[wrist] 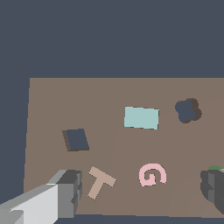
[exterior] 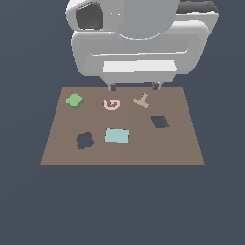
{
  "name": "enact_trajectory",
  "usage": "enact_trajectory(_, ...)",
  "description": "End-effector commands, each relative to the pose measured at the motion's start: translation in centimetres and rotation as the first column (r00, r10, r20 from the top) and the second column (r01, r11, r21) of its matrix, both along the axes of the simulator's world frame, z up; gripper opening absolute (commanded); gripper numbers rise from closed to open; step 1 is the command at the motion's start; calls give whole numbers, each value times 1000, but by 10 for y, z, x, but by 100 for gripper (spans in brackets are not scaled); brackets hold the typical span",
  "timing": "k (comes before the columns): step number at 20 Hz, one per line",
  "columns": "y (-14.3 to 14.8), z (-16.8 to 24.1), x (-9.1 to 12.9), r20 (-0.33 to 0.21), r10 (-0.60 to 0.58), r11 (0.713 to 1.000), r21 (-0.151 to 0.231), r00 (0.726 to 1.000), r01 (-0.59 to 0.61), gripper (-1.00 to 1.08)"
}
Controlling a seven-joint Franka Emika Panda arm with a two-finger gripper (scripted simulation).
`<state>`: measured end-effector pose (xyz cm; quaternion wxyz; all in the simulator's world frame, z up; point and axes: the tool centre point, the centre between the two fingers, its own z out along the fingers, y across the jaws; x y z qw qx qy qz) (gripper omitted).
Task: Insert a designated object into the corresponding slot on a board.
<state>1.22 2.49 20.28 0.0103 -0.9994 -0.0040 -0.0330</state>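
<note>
Poised wide open and empty-handed above the board's far edge, gripper yet to reach green clover block in the far corner, lobed slot waiting near the front edge

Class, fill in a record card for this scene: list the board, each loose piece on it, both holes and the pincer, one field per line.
board: brown rectangle, flat
green block: on the board's far corner, exterior view's left
pink G: on the board
tan T: beside the G
teal rectangle: mid-board
lobed slot: empty
diamond hole: empty
pincer: open, above the far edge, holding nothing
</note>
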Motion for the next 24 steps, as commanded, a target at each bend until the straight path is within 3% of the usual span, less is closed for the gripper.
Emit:
enact_trajectory(1,0,0,0,0,0,1000,0,1000,0,100)
enact_trajectory(6,-14,-10,-1,-4,-40,999,-1,999,40,100)
enact_trajectory(12,-68,-48,-11,-21,-187,982,-4,982,187,100)
enact_trajectory(18,-144,-104,-43,-45,-402,916,-13,914,402,100)
enact_trajectory(24,-188,-141,-73,-60,-531,847,-21,845,531,100)
